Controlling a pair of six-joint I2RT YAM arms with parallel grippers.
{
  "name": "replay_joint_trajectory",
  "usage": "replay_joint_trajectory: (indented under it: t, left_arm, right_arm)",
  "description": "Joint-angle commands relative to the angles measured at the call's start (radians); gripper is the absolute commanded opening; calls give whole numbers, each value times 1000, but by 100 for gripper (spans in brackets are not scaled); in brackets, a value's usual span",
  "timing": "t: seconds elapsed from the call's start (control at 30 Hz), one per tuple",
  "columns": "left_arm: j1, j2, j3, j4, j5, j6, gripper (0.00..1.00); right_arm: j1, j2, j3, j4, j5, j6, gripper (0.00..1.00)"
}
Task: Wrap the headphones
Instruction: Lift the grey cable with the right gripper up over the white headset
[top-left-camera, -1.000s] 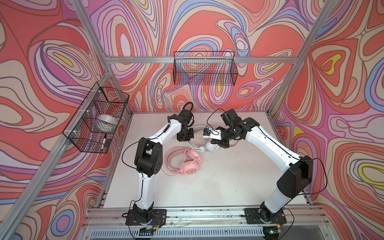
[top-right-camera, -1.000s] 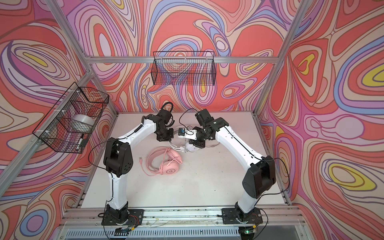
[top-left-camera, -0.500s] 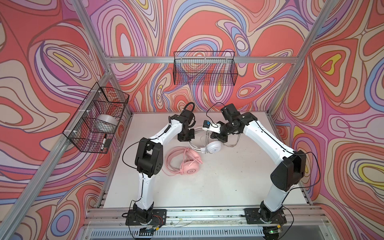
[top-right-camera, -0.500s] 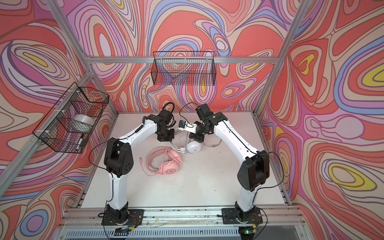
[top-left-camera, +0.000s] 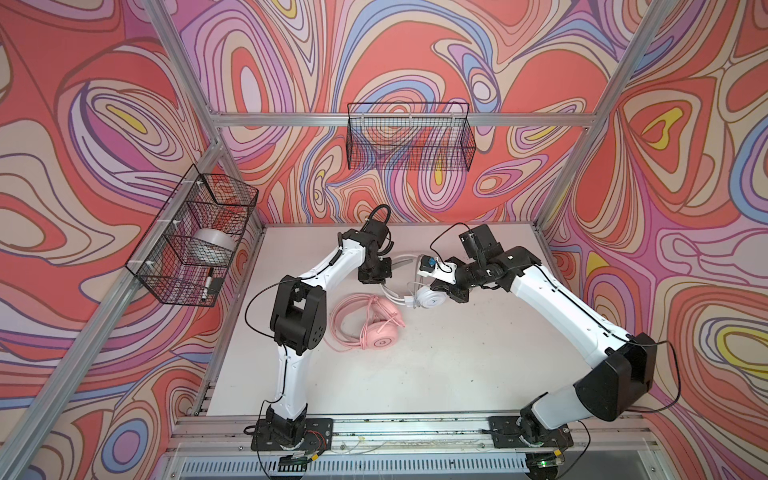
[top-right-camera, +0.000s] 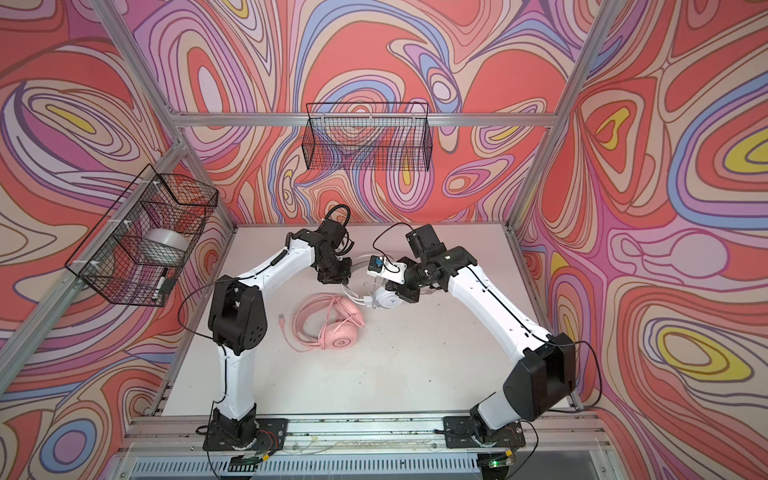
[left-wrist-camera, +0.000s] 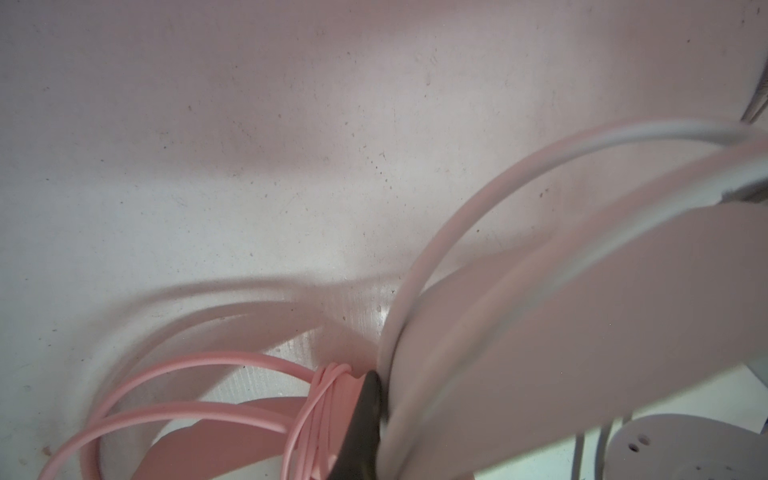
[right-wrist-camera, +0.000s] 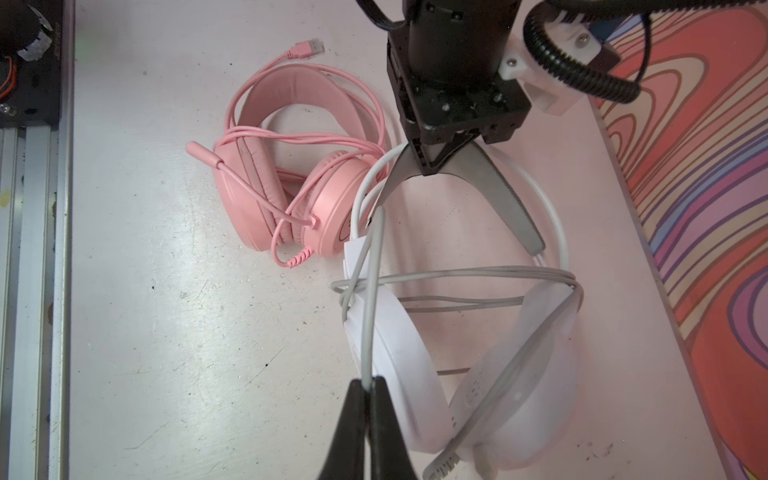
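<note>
The white headphones (right-wrist-camera: 399, 332) sit on the table (right-wrist-camera: 187, 332), near the middle and a bit toward the back. Their band curves at one end and the two ear cups are at the other end. The grey-white cable (right-wrist-camera: 457, 274) goes across from cup to cup in a few loops, so I think the wrapping is partly done. One more piece of cable runs along the near cup, straight to the right gripper (right-wrist-camera: 368, 380). Its two black fingers are pinched together on that cable.

The left gripper (right-wrist-camera: 434, 166) is at the other end, squeezed tight on the grey inner band. So the headphones lie long-ways between the two grippers. The left one has the band, and the right one is by the cups with the cable. I think the right arm is the nearer one for the next loop, and it has to carry the cable around the cups.

The pink headphones (right-wrist-camera: 270, 195) lie just beside the white ones, with pink cable wound on them.

The right wrist view shows both grips. In both top views the arms hide the fingers. The left wrist view shows only one dark finger (left-wrist-camera: 361, 415) against the blurry white band.
</note>
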Motion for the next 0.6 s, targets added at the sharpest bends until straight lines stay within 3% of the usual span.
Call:
replay_joint_trajectory:
  t: [0.0, 0.27, 0.4, 0.57]
  left_arm:
    - [7, -32, 0, 31, 55, -28, 0]
    - [31, -60, -43, 54, 57, -48, 0]
    - [41, -63, -57, 62, 50, -69, 0]
    - [71, -90, -124, 170, 152, -152, 0]
  right_arm:
    - [-5, -77, -57, 64, 64, 8, 0]
    - [-43, -214, -202, 135, 147, -3, 0]
    - [-47, -252, -247, 127, 125, -50, 0]
    - [-47, -262, -297, 96, 118, -47, 0]
